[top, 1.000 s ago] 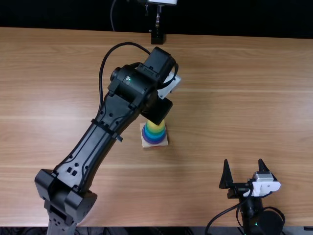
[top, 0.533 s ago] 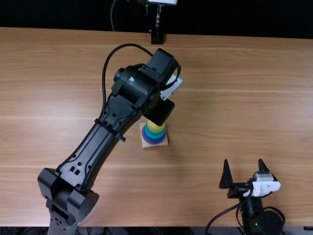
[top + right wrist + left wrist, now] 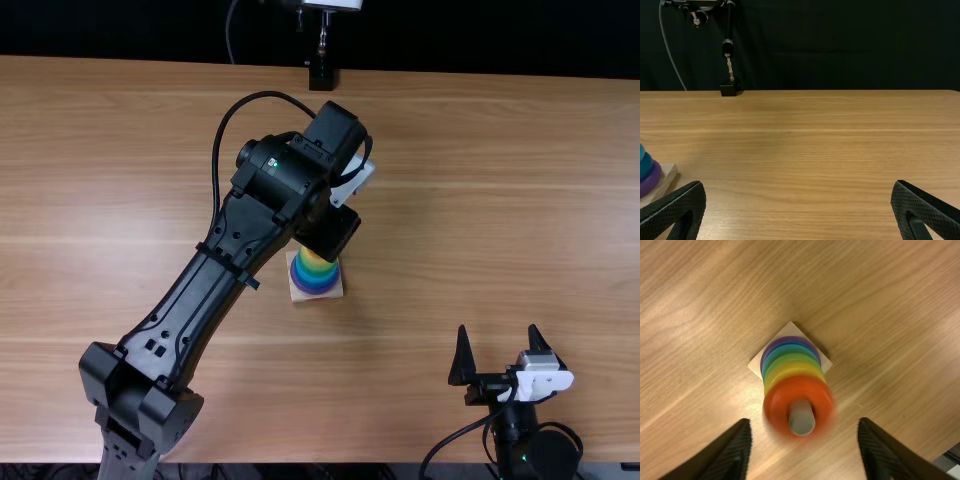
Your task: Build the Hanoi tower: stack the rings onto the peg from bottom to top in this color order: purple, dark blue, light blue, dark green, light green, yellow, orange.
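Note:
My left gripper (image 3: 330, 232), its fingertips hidden under its body, hangs above the ring stack (image 3: 316, 278) on a square wooden base (image 3: 302, 297). In the left wrist view the left gripper (image 3: 805, 424) is open. The orange ring (image 3: 785, 395) circles the grey peg (image 3: 802, 419) at the top, above yellow (image 3: 792, 369), green (image 3: 790, 358), blue (image 3: 789, 348) and purple (image 3: 765, 356) rings. My right gripper (image 3: 498, 330) stands open at the near right; its fingers are wide apart in the right wrist view (image 3: 798, 186), where the purple ring (image 3: 651, 181) sits at the side.
A black stand foot (image 3: 322, 76) is at the table's far edge, with a cable beside it. The left arm's long link (image 3: 190, 300) crosses the left half of the wooden table (image 3: 480, 200).
My left arm has shifted slightly to the right in the top view, and an orange tint now shows at the stack's visible top. The right arm and the base have stayed put.

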Robot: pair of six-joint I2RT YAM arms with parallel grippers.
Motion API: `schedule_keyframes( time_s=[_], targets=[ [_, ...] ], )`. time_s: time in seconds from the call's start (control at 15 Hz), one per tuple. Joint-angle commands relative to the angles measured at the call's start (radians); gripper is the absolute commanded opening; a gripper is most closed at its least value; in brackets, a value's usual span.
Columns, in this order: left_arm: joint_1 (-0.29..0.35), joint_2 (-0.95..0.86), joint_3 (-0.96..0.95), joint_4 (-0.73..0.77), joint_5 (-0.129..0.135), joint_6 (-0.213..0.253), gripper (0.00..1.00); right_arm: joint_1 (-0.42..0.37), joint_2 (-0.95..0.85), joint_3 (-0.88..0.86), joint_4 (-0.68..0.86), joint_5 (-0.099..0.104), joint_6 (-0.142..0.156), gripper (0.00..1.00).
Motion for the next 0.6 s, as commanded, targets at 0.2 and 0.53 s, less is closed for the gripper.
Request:
schedule_keyframes(
  time_s=[0.2,0.53],
  targets=[
    [0.016,0.008,-0.024,0.012,0.004,-0.004,1.00,-0.009,-0.013,-0.010,0.006,0.009,0.002,1.00],
    [0.143,-0.219,-0.115,0.196,-0.012,-0.003,1.00,-0.009,-0.013,-0.010,0.006,0.009,0.002,1.00]
  ],
)
